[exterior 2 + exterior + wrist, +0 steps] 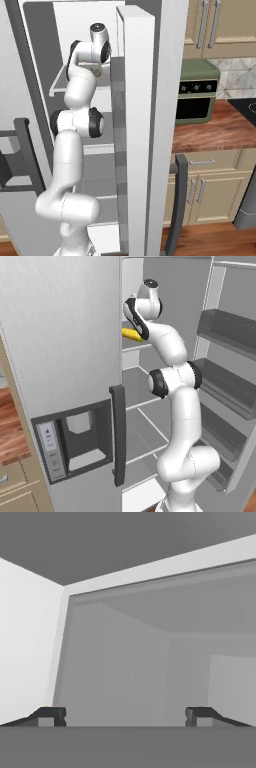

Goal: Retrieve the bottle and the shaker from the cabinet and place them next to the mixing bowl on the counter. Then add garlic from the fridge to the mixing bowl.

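The fridge (65, 346) stands open, its left door with the water dispenser shut and its white inner shelves (150, 401) in sight. My arm reaches up into the top of the fridge (145, 125) compartment. In the hand view my gripper (125, 716) is open, its fingertips (50, 716) wide apart with nothing between them, facing a clear, white-framed shelf and the inner walls. The garlic, bottle, shaker and mixing bowl are out of view. A stretch of the counter (220, 131) lies right of the fridge.
A yellow corn-like item (131, 334) lies on an upper fridge shelf beside my wrist. Door bins (225, 331) line the open right door. A green toaster oven (197, 92) sits on the counter under tan wall cabinets (215, 22).
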